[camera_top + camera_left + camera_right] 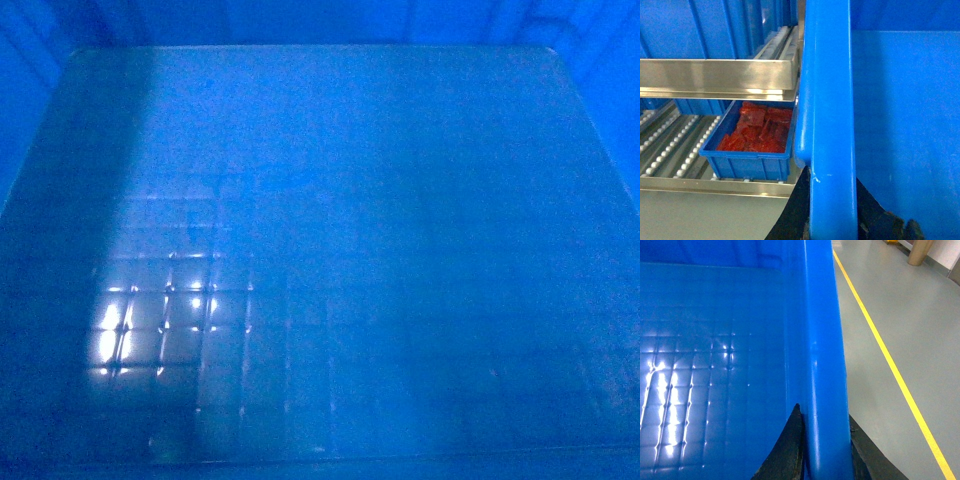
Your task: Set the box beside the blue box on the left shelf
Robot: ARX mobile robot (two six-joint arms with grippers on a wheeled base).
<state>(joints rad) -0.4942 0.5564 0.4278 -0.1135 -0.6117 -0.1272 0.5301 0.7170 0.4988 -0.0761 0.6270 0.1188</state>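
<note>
The head camera looks down, very near, into the box (330, 200). Each wrist camera looks along one rim of this box, showing the same floor.

Head view is all box (330, 200) floor and walls; I can't see rim, shelf or either arm there. Left gripper (832, 220) is cut off at 6 o'clock, only dark fingers (790, 215) straddling the rim. Right gripper (825, 455) is cropped likewise. The small bin (747, 162) is half hidden by the shelf rail (715, 75); its red contents (760, 132) are too blurred to identify.
</note>
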